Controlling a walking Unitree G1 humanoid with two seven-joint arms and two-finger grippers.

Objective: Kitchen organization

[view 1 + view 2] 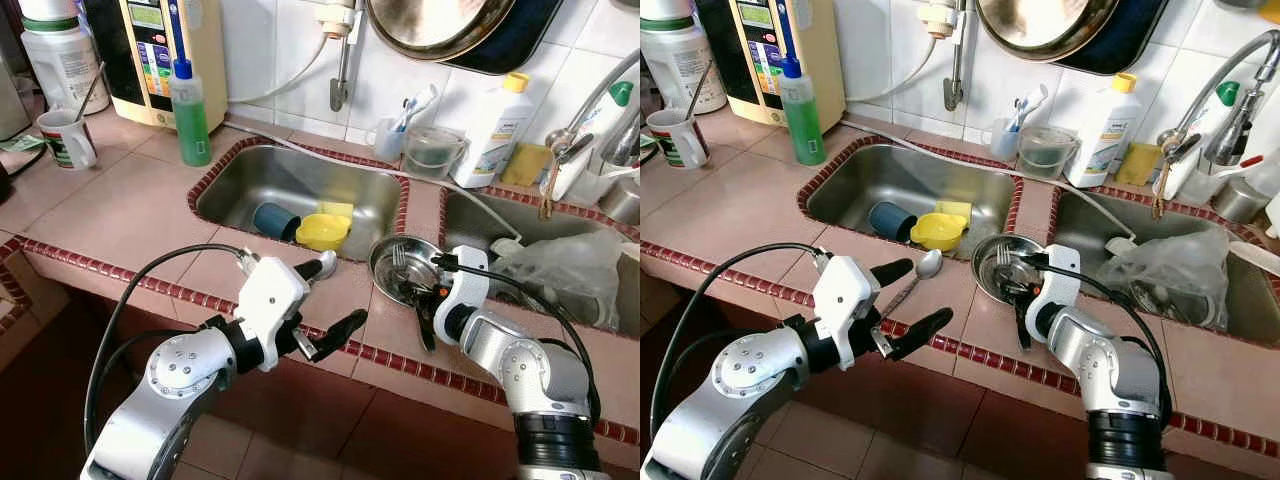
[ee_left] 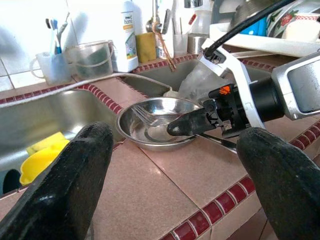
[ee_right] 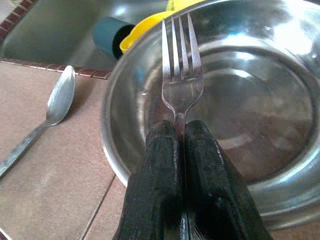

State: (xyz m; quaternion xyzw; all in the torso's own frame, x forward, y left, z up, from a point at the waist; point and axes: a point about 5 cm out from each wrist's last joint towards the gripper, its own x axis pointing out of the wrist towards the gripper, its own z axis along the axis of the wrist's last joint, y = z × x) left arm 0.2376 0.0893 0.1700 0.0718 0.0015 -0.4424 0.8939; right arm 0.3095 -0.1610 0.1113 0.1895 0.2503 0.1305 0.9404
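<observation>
On the tiled counter between two sinks, the right gripper (image 3: 182, 132) pinches a fork (image 3: 181, 70) over a steel bowl (image 1: 392, 262), while the left gripper (image 1: 912, 297), fingers spread, hovers near a spoon (image 1: 917, 274) not yet collected.

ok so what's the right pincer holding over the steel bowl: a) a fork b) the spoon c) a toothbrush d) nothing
a: the right pincer is shut on the fork, whose tines point over the bowl, while the spoon lies on the counter beside the bowl.
</observation>
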